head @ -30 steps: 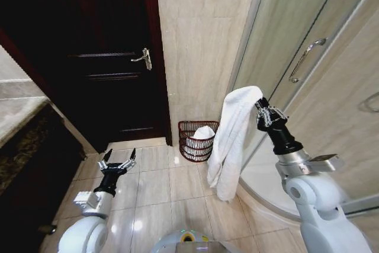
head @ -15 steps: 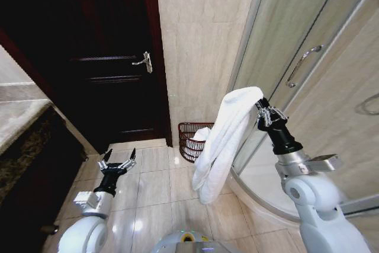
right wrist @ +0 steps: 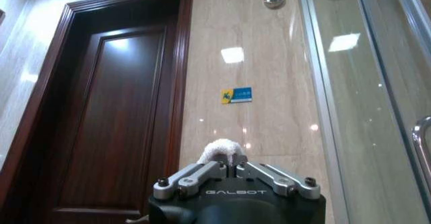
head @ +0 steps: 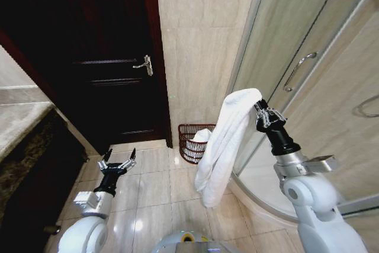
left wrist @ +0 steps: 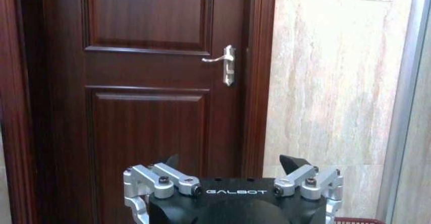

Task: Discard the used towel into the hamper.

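While the right pincer (head: pixel 259 109) pinches the white towel (head: pixel 224 146) by its top at frame centre, the soft, light cloth drapes limply, hiding part of the hamper (head: pixel 192 143) on the floor behind. The left pincer (head: pixel 117 159) hangs open, lower left.

The hanging towel (head: pixel 224 140) hid the hamper's (head: pixel 189 143) right side. The hamper's rim was cut off in the left wrist view.
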Robot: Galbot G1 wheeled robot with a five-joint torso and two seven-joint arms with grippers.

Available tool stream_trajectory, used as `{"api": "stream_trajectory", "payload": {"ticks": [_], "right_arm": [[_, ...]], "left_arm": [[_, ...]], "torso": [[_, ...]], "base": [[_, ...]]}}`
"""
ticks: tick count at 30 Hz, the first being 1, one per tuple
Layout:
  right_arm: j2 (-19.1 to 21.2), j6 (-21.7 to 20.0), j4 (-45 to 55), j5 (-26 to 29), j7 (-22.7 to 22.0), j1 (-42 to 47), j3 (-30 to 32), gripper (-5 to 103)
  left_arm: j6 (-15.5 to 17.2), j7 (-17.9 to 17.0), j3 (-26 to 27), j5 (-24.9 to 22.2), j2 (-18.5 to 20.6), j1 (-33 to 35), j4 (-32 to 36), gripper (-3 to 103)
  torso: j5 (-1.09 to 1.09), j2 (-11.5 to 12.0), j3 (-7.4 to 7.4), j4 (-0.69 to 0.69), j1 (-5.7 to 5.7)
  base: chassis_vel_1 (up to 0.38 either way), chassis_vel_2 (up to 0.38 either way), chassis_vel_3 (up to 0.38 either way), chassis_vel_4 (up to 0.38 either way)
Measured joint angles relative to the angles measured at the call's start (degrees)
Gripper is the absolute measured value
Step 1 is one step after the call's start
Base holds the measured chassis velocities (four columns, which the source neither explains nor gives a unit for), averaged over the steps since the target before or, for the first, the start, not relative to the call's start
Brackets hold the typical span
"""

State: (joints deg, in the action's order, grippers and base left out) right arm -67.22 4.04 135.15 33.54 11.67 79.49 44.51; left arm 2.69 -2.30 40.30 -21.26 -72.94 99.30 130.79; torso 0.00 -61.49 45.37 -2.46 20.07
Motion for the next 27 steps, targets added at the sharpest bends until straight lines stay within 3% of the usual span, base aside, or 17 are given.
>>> {"api": "stream_trajectory", "payload": {"ticks": [12, 19, 27], "right_arm": [[0.12, 0.03, -0.16, 0.10, -0.26, -0.10, 0.16, 3], [0.24, 0.17, -0.29, 0.32, -0.67, -0.29, 0.08, 3], [0.66, 0.59, -0.39, 0.42, -0.73, -0.49, -0.04, 3]], "left_arm": [[0.00, 0.00, 0.00, 0.00, 0.00, 0.00, 0.00, 98], [0.00, -0.01, 0.02, 0.00, 0.02, 0.00, 0.00, 98], [0.00, 0.00, -0.01, 0.00, 0.00, 0.00, 0.00, 98]], "torso": [[0.00, -2.99, 1.62, -0.01, 1.38], [-0.05, -3.13, 1.69, -0.02, 1.45], [0.02, -2.91, 1.57, 0.01, 1.35]], "base": [[0.128, 0.125, -0.109, -0.132], [0.168, 0.161, -0.160, -0.155], [-0.033, -0.009, 0.027, 0.008]]}}
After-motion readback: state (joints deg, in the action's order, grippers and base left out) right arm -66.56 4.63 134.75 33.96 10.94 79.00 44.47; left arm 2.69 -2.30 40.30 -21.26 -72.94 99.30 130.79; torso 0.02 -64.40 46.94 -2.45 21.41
